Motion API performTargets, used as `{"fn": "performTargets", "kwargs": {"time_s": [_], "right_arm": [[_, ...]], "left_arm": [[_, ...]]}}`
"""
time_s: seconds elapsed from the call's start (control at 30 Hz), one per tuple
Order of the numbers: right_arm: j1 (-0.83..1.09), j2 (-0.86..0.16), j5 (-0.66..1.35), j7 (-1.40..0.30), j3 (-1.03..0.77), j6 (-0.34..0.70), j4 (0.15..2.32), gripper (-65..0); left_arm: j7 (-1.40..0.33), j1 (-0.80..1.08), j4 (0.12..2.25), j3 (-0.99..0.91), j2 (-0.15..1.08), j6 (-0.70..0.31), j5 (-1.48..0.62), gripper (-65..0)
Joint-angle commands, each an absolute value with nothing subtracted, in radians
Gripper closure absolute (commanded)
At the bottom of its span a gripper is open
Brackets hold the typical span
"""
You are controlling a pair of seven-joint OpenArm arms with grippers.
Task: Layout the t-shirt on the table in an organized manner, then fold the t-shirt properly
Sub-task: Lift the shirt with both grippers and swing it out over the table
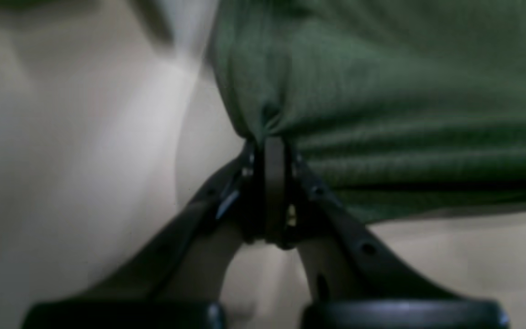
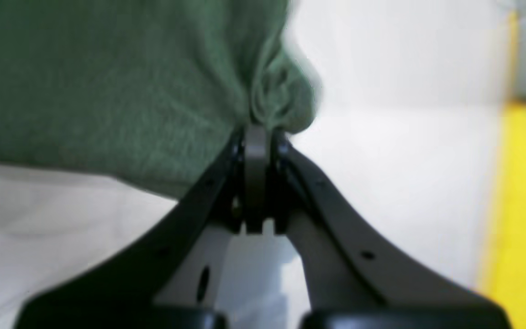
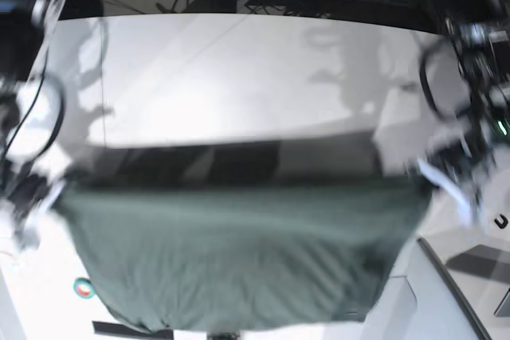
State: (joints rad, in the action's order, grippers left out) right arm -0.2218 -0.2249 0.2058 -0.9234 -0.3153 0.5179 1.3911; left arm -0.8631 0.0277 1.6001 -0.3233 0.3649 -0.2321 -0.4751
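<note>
both arms are raised and spread wide, one at each side of the base view, holding the t-shirt (image 3: 239, 252) stretched between them above the table (image 3: 239, 77). the left gripper (image 1: 274, 141) is clenched on a bunched corner of the green cloth, its jaws pressed together, with the fabric running off to one side. the right gripper (image 2: 256, 130) is likewise pinched tight on a gathered fold at the opposite corner. the shirt hangs as a wide blurred sheet, top edge taut, lower edge drooping toward the near side.
</note>
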Motion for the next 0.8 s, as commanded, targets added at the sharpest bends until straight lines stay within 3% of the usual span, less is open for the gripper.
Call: {"fn": "performTargets", "kwargs": {"time_s": [0.0,0.23,0.77], "right_arm": [[-0.223,-0.232,0.213,-0.886,-0.317,0.516,1.391,-0.2],[-0.065,-0.189,0.213,-0.819,-0.317,0.516,1.359,-0.2],[0.012,-0.196,0.213,-0.809,-0.325,0.516,1.366,-0.2]], "left_arm": [[-0.806,0.048,1.584,-0.314,0.378,-0.229,-0.483,0.0],[-0.576,0.197,1.405,-0.242,0.378,-0.229,-0.481,0.0],[-0.578,0.262,1.402,-0.249,0.407,-0.229,-0.481,0.0]]}}
